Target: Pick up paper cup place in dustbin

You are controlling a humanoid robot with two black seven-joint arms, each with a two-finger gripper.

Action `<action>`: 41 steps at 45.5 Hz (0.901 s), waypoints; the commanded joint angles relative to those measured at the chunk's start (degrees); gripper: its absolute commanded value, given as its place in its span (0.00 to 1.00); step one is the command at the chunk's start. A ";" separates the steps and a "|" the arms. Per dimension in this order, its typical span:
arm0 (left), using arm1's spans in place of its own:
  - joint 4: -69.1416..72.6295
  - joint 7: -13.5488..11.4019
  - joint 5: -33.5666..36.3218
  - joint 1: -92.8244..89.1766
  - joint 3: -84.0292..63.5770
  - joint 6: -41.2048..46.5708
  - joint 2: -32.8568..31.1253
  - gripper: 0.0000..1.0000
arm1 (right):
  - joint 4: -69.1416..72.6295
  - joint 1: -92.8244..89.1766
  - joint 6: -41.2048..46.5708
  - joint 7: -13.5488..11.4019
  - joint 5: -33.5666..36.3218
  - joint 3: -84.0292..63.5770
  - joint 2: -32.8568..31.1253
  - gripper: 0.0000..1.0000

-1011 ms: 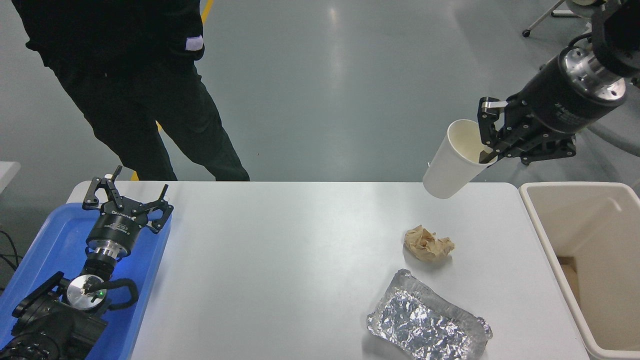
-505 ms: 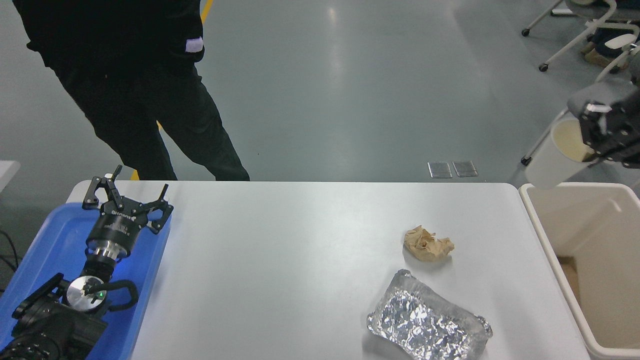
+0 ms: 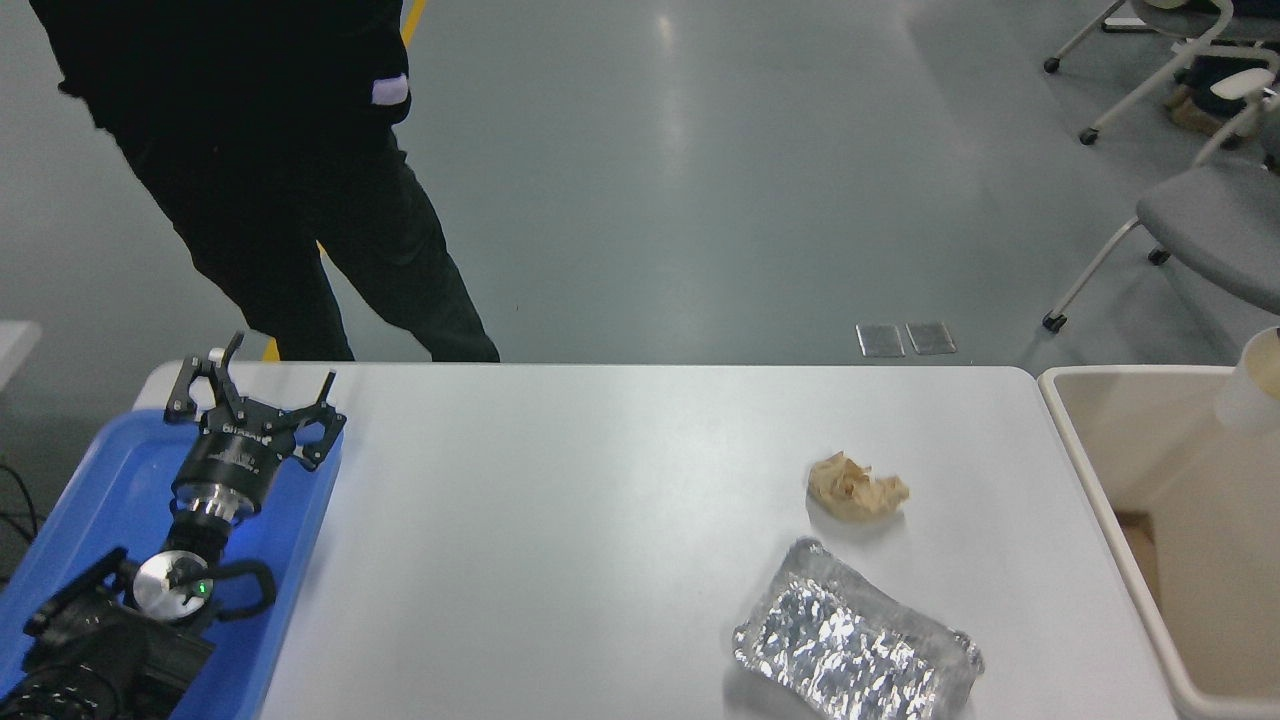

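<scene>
The off-white paper cup [image 3: 1252,385] shows only in part at the picture's right edge, over the far rim of the beige dustbin [image 3: 1100,500]. What holds it is out of the frame. My right gripper is out of view. My left gripper [image 3: 255,385] is parked open over the blue tray at the lower left, with nothing between its fingers.
A crumpled brown paper wad [image 3: 857,487] and a crinkled foil tray [image 3: 855,648] lie on the white table [image 3: 600,520] right of centre. The blue tray [image 3: 110,490] sits at the left edge. A person in black stands at the far left. A grey chair [image 3: 1190,225] stands behind the bin.
The right gripper carried the paper cup rightward from above the table's far right corner to over the dustbin, and has left the frame. The left arm has not moved.
</scene>
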 commanded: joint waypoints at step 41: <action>0.00 0.00 0.00 -0.08 -0.09 0.00 0.00 0.99 | -30.65 -37.19 -6.28 0.03 -18.11 23.54 8.14 0.54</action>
